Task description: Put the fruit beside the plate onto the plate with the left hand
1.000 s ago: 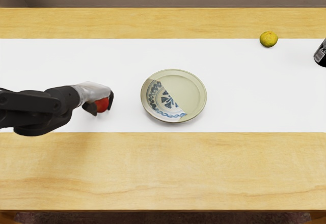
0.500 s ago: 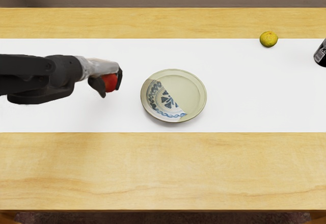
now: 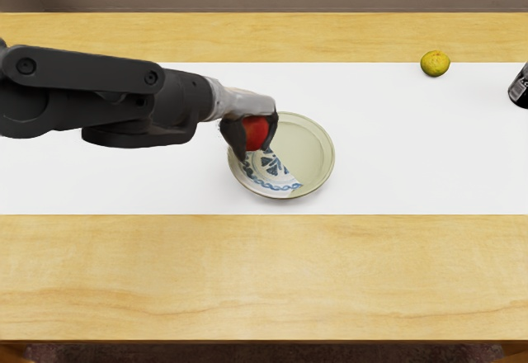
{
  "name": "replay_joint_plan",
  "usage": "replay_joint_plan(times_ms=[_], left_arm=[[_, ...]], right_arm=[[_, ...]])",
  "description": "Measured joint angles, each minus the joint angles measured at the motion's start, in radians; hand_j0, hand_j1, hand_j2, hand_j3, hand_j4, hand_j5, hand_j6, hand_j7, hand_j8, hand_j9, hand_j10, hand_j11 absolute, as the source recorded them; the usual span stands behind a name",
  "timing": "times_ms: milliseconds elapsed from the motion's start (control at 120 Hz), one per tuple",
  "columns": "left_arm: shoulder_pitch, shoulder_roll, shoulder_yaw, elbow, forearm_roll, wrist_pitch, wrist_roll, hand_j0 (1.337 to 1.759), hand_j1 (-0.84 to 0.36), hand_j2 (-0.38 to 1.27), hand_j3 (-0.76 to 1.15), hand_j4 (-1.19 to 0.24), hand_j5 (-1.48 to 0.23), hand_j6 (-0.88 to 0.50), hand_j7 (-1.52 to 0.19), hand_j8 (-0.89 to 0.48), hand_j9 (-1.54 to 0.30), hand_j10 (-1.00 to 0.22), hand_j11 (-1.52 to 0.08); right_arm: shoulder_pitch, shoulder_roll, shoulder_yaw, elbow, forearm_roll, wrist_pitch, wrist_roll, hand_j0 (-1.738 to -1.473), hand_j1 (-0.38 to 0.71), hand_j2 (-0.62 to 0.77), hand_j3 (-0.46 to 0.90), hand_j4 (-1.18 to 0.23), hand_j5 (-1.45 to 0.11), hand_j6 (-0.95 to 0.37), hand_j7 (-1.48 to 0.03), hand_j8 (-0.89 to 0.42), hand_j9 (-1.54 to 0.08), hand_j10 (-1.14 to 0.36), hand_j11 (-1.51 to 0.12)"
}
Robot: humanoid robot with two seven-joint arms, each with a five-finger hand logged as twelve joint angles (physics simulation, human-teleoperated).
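My left hand (image 3: 252,130) reaches in from the left edge and is shut on a small red fruit (image 3: 255,132). Hand and fruit hang over the left part of the round cream plate (image 3: 309,153) with a blue pattern, which lies in the middle of the white runner. I cannot tell whether the fruit touches the plate. The dark fingers curl around the fruit and hide part of it.
A yellow-green fruit (image 3: 435,63) lies on the runner at the far right back. A dark object (image 3: 519,87) pokes in at the right edge. The white runner (image 3: 396,181) crosses the wooden table (image 3: 264,272) from side to side.
The left arm has swung to the right, carrying the red fruit from left of the plate to above the plate's left part. The plate and the yellow-green fruit stayed put.
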Motion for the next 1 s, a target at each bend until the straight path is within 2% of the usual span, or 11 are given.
replay_joint_plan(times_ms=[142,225,242,267,333,550,758,825,933,1000], left_arm=[[-0.001,-0.065,-0.017,0.034,-0.007,0.009,0.002,1.630,-0.39,0.19,0.00,-0.73,-1.12,-0.31,-1.18,-0.30,-1.20,-0.63,-1.24],[0.009,-0.093,-0.022,0.054,-0.008,0.010,0.003,1.629,-0.39,0.23,0.00,-0.74,-1.14,-0.31,-1.19,-0.31,-1.21,-0.67,-1.25],[0.011,-0.098,-0.022,0.057,-0.009,0.009,0.003,1.628,-0.39,0.17,0.00,-0.73,-1.15,-0.31,-1.20,-0.30,-1.22,-0.68,-1.25],[0.015,-0.109,-0.023,0.064,-0.009,0.008,0.003,1.629,-0.40,0.25,0.00,-0.73,-1.16,-0.30,-1.20,-0.29,-1.22,-0.69,-1.25],[0.032,-0.149,-0.022,0.089,-0.005,0.007,0.003,1.631,-0.40,0.27,0.00,-0.72,-1.18,-0.30,-1.21,-0.31,-1.22,-0.70,-1.25],[0.061,-0.194,-0.002,0.178,-0.002,0.003,0.004,1.633,-0.39,0.28,0.00,-0.72,-1.21,-0.30,-1.20,-0.31,-1.22,-0.71,-1.24],[0.069,-0.207,0.016,0.207,-0.004,0.003,0.003,1.635,-0.39,0.29,0.00,-0.72,-1.20,-0.30,-1.19,-0.31,-1.21,-0.71,-1.23],[0.070,-0.217,0.017,0.210,-0.008,0.006,0.002,1.636,-0.38,0.29,0.00,-0.74,-1.16,-0.32,-1.16,-0.32,-1.18,-0.71,-1.20],[0.076,-0.237,0.018,0.220,-0.008,0.010,0.003,1.642,-0.32,0.22,0.00,-0.81,-0.97,-0.41,-0.98,-0.42,-1.02,-0.69,-1.03],[0.077,-0.239,0.018,0.227,-0.008,0.008,0.004,1.646,-0.29,0.18,0.00,-0.72,-0.87,-0.42,-0.88,-0.43,-0.91,-0.63,-0.92]], right_arm=[[0.000,0.000,0.000,0.000,0.000,0.000,0.000,-1.658,-0.31,-0.01,0.00,-0.03,-0.04,-0.03,-0.04,-0.03,-0.04,-0.03,-0.04],[0.000,0.000,0.000,0.000,0.000,0.000,0.000,-1.658,-0.31,-0.01,0.00,-0.03,-0.04,-0.03,-0.04,-0.03,-0.04,-0.03,-0.04],[0.000,0.000,0.000,0.000,0.000,0.000,0.000,-1.658,-0.31,-0.01,0.00,-0.03,-0.04,-0.03,-0.04,-0.03,-0.04,-0.03,-0.04],[0.000,0.000,0.000,0.000,0.000,0.000,0.000,-1.658,-0.31,-0.01,0.00,-0.03,-0.04,-0.03,-0.04,-0.03,-0.04,-0.03,-0.04],[0.000,0.000,0.000,0.000,0.000,0.000,0.000,-1.658,-0.31,-0.01,0.00,-0.03,-0.04,-0.03,-0.04,-0.03,-0.04,-0.03,-0.04],[0.000,0.000,0.000,0.000,0.000,0.000,0.000,-1.658,-0.31,-0.01,0.00,-0.03,-0.04,-0.03,-0.04,-0.03,-0.04,-0.03,-0.04],[0.000,0.000,0.000,0.000,0.000,0.000,0.000,-1.658,-0.31,-0.01,0.00,-0.03,-0.04,-0.03,-0.04,-0.03,-0.04,-0.03,-0.04],[0.000,0.000,0.000,0.000,0.000,0.000,0.000,-1.658,-0.31,-0.01,0.00,-0.03,-0.04,-0.03,-0.04,-0.03,-0.04,-0.03,-0.04],[0.000,0.000,0.000,0.000,0.000,0.000,0.000,-1.658,-0.31,-0.01,0.00,-0.03,-0.04,-0.03,-0.04,-0.03,-0.04,-0.03,-0.04],[0.000,0.000,0.000,0.000,0.000,0.000,0.000,-1.658,-0.31,-0.01,0.00,-0.03,-0.04,-0.03,-0.04,-0.03,-0.04,-0.03,-0.04]])
